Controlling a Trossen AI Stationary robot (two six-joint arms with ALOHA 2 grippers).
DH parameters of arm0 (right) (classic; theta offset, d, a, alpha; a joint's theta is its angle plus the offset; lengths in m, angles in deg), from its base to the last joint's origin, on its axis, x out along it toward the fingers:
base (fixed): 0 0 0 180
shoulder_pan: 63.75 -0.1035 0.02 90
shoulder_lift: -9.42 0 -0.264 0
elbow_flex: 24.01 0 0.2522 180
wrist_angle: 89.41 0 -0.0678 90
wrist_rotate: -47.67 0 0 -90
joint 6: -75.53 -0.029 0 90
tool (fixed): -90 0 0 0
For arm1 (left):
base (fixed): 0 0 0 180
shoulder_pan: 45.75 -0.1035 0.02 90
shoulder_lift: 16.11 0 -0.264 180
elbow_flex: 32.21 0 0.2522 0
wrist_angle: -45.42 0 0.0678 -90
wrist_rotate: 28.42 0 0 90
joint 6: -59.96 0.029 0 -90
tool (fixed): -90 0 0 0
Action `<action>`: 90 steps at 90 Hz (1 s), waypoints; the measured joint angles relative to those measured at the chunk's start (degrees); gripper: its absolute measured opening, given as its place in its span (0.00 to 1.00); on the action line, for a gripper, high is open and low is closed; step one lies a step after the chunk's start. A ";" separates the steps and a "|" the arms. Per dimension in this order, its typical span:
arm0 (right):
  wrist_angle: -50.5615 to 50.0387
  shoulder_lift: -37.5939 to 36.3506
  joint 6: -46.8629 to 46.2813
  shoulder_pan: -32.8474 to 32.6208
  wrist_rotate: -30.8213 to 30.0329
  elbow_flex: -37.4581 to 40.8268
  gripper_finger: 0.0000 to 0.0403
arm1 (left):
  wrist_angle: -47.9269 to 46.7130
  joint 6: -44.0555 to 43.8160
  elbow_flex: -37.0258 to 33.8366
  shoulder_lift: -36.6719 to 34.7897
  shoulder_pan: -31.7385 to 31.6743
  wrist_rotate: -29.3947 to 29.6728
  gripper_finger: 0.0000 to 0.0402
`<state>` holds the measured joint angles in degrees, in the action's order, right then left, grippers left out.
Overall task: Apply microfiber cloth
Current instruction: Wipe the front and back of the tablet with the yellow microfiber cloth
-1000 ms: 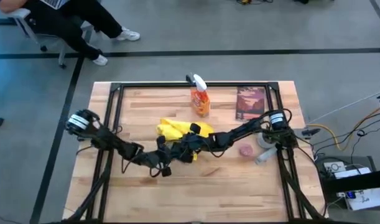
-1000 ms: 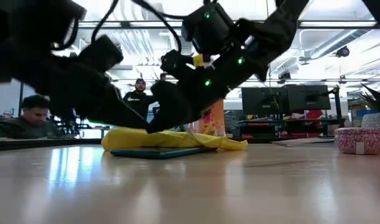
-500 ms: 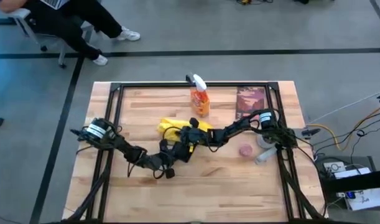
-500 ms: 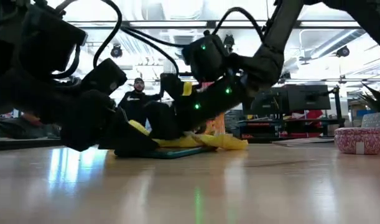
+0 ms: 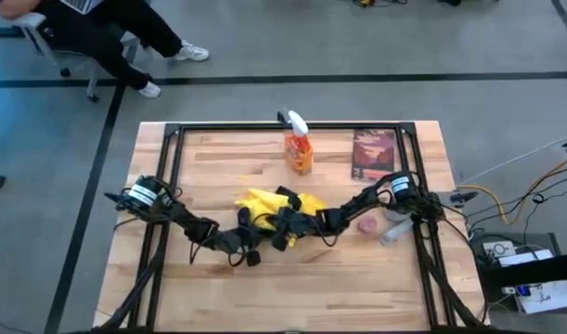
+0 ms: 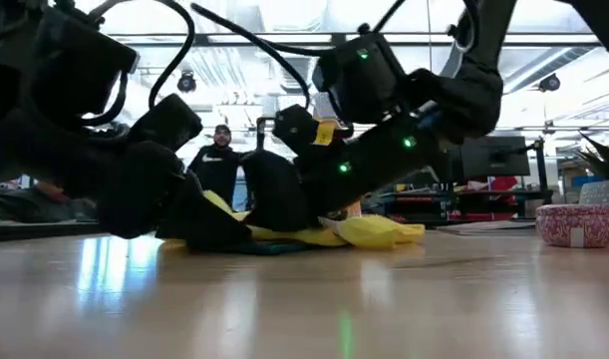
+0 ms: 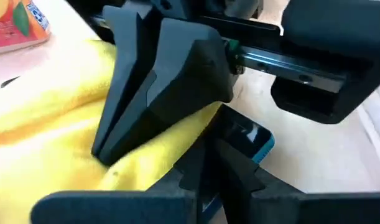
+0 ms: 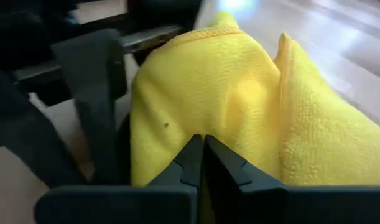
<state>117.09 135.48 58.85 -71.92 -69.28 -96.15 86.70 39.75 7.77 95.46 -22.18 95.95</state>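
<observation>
The yellow microfiber cloth lies bunched at the table's middle, on a dark tablet with a blue edge; cloth and arms hide most of that tablet. My right gripper comes in from the table's right, shut on the cloth. In the high view it stands at the cloth's near side. My left gripper comes from the left, shut, right beside it at the tablet's near edge. My right gripper has its shut fingertips in the cloth's top layer, coming slanting down from the table's right. The cloth bulges up in folds around the tips and lies slack on the tablet. My left gripper's shut fingertips rest at the tablet's edge beside the cloth; the fingers hide the exact contact.
An orange spray bottle stands behind the cloth, and a dark brown book lies at the far right. A pink pot stands under my right arm. People sit beyond the table.
My right gripper went toward the far edge over the cloth, then came back toward the near edge and a little right, dragging the cloth. The cloth is now more bunched, and its right end bulges farther to the right. My left arm's shoulder end swung between the first two frames.
</observation>
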 joint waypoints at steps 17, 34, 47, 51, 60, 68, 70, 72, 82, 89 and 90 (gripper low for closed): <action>3.11 -0.66 -2.38 2.00 -9.91 4.29 0.00 | -0.12 -0.08 -0.04 0.04 -0.06 0.68 0.05; 4.08 -0.35 -3.55 3.02 -12.06 3.60 0.00 | -0.11 -0.08 -0.08 0.04 -0.04 0.38 0.05; 4.81 1.71 -0.14 2.85 -6.20 -0.16 0.00 | -0.11 -0.11 -0.13 0.04 0.17 -1.25 0.05; 5.22 2.79 1.14 2.85 -4.07 -1.83 0.00 | -0.07 -0.13 -0.13 0.04 0.26 -1.53 0.05; 5.53 5.41 4.39 2.86 1.97 -5.72 0.00 | -0.09 -0.37 -0.16 0.04 0.33 -2.44 0.05; 5.54 6.75 6.29 3.23 4.84 -7.73 0.00 | -0.41 -0.36 -0.33 0.04 0.42 -3.52 0.05; 5.50 6.77 6.44 3.37 4.86 -7.75 0.00 | -0.49 -0.38 -0.33 0.04 0.43 -3.71 0.05; 5.35 6.79 6.45 3.54 4.64 -7.75 0.00 | -0.52 -0.39 -0.33 0.04 0.51 -3.82 0.05; 5.78 5.82 5.17 4.69 1.20 -5.43 0.00 | -0.58 -0.93 -0.24 0.08 0.98 -2.91 0.05; 5.89 4.26 4.08 5.56 -1.52 -2.60 0.00 | -0.12 -1.25 -0.23 0.11 1.18 -1.32 0.05; 5.89 4.00 4.02 5.64 -2.01 -2.15 0.00 | -0.17 -1.30 -0.25 0.11 1.18 -1.06 0.05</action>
<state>122.98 139.48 62.87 -66.28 -71.29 -98.30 86.53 38.45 7.52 95.57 -21.00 94.89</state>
